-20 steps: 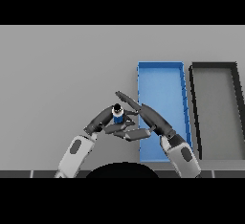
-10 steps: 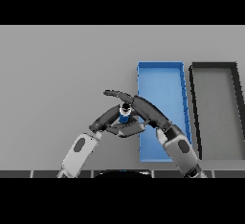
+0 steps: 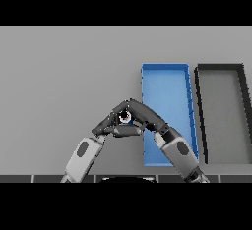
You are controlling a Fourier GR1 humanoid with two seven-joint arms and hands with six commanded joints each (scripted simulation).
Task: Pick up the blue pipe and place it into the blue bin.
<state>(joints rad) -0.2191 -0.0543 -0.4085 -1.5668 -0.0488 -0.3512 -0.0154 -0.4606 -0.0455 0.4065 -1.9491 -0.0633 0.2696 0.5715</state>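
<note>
- A grey table (image 3: 64,76) fills almost all of the view. Its surface is plain and flat, with one even grey colour.
- A black bin (image 3: 219,71) stands on the table at the far right side. It is long and narrow, and its long side runs away from the near edge of the table. Its walls are dark, and its floor inside is grey, close to the colour of the table. I can see nothing lying inside it.
- Along the near edge of the table there is a dark strip (image 3: 44,178) with short light marks on it.
</note>
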